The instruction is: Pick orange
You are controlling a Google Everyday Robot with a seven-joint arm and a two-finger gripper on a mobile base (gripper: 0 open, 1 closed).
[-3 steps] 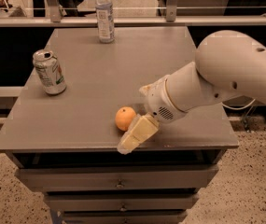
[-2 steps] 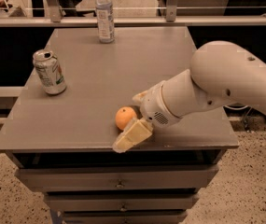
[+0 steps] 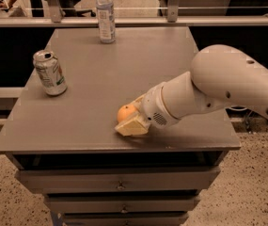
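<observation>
The orange (image 3: 125,112) is a small round fruit resting on the grey table top (image 3: 124,65), near the front edge and a little right of the middle. My gripper (image 3: 127,115) reaches in from the right on a thick white arm (image 3: 227,86) and is low on the table. It is closing, with one cream finger (image 3: 131,126) in front of the orange and the other behind it, so the orange sits between them. The right side of the orange is hidden by the gripper.
A dented soda can (image 3: 49,73) stands at the table's left side. A clear water bottle (image 3: 105,14) stands at the far edge. Drawers (image 3: 119,185) lie under the table top. A railing runs behind the table.
The gripper has moved left and down, from beside the orange to around it. The orange has shifted slightly; the can and bottle have not moved.
</observation>
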